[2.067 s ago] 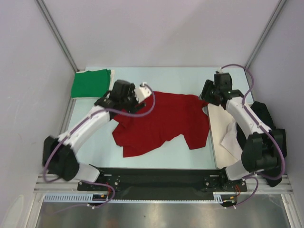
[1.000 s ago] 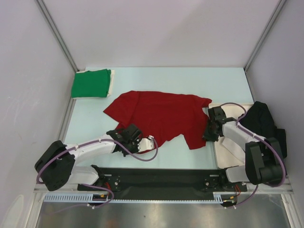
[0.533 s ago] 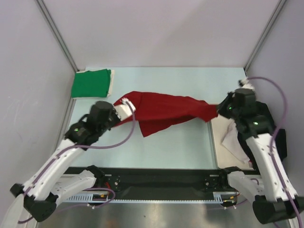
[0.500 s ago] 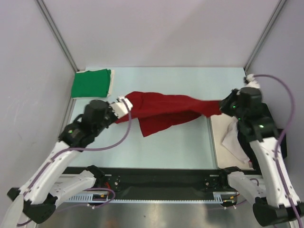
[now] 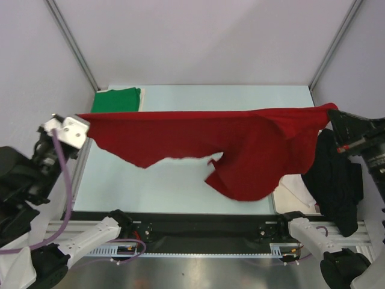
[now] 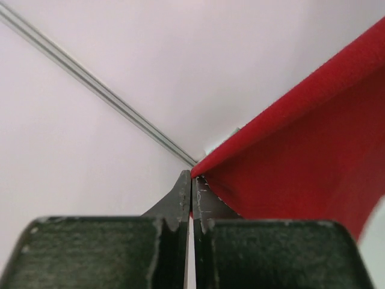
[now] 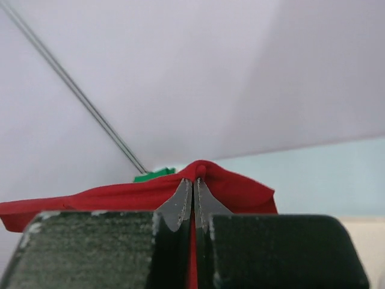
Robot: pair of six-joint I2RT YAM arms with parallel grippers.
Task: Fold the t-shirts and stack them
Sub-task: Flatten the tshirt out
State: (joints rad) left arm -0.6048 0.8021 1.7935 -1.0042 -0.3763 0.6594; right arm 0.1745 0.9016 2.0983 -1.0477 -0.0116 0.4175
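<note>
The deep red t-shirt (image 5: 240, 150) hangs stretched in the air across the whole table, its lower edge drooping at the front right. My left gripper (image 5: 84, 117) is shut on its left corner, high at the left wall; the left wrist view has the cloth (image 6: 301, 156) pinched at the fingertips (image 6: 192, 180). My right gripper (image 5: 332, 110) is shut on the right corner, where red cloth (image 7: 228, 186) bunches over the tips (image 7: 194, 183). The green t-shirt (image 5: 117, 99) lies folded at the back left, partly hidden behind the red one, and shows as a green scrap (image 7: 153, 175) in the right wrist view.
A black garment (image 5: 334, 180) lies heaped at the right edge, over a cream board (image 5: 289, 186) with white cloth on it. Grey walls close in the left, back and right sides. The pale blue tabletop (image 5: 150, 186) lies under the raised shirt.
Both arms have lifted and pulled apart, raising the red t-shirt off the table and stretching it wide. It was bunched low between the grippers half a second ago.
</note>
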